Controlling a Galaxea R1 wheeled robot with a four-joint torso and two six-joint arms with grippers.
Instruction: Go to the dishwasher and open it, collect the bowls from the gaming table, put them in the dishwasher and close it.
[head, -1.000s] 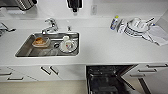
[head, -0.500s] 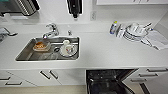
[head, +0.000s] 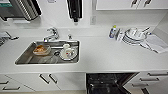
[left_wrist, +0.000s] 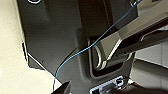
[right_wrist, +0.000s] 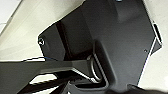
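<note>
The head view looks steeply down from high up onto the bench (head: 105, 56), sink (head: 48, 52) and open dishwasher (head: 110, 83); both wrist views face pale floor (left_wrist: 10, 62).

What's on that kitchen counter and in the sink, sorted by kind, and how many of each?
Tap: 1
Sink: 1
Clear container with orange contents in the sink: 1
White cup in the sink: 1
Bottle on the counter: 1
Plate stack on the counter: 1
Open dishwasher below: 1
Total listed: 7
</note>
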